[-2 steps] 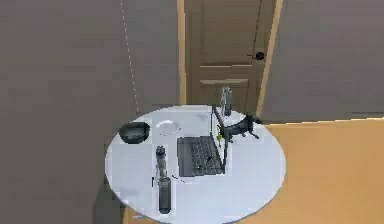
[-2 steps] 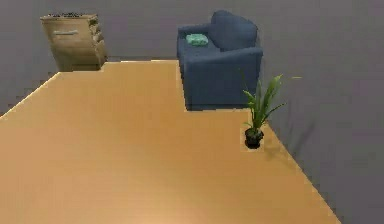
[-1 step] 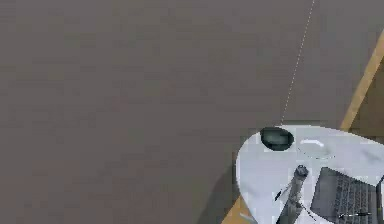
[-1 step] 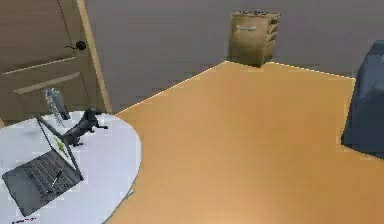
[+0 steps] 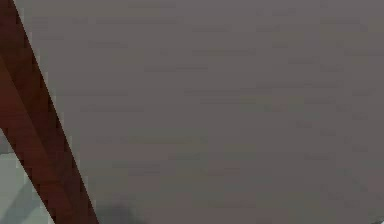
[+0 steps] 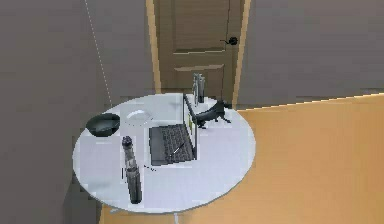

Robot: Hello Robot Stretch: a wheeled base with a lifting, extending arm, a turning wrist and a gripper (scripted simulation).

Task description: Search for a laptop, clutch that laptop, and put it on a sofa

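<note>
You had the laptop (image 6: 172, 142) on the round white desk (image 6: 225, 165) in the arm side view, near the desk's middle, lid up and keyboard facing that view's left. Its screen stood nearly edge-on to you, so any writing on it could not be read. Just right of the screen sat a small black shape (image 6: 212, 114) with thin prongs; you could not tell what it was. An upright grey cylinder (image 6: 198, 84) stood behind it at the desk's far edge. A dark round bowl-like thing (image 6: 102, 124) lay toward the desk's left, and a tall dark bottle-like thing (image 6: 130, 168) stood at the near left edge, apart from the laptop. A flat tan surface (image 6: 310, 160) spread across that view's right and bottom, passing beneath the desk. Beyond the desk was a brown panelled door (image 6: 200, 40) with a dark knob (image 6: 232, 41), set in a grey wall (image 6: 50, 50). Ahead of you the forward view gave a plain grey wall (image 5: 220, 100) with a red-brown strip (image 5: 35, 110) slanting down its left. Of the pincer, you could not tell how it stood.
</note>
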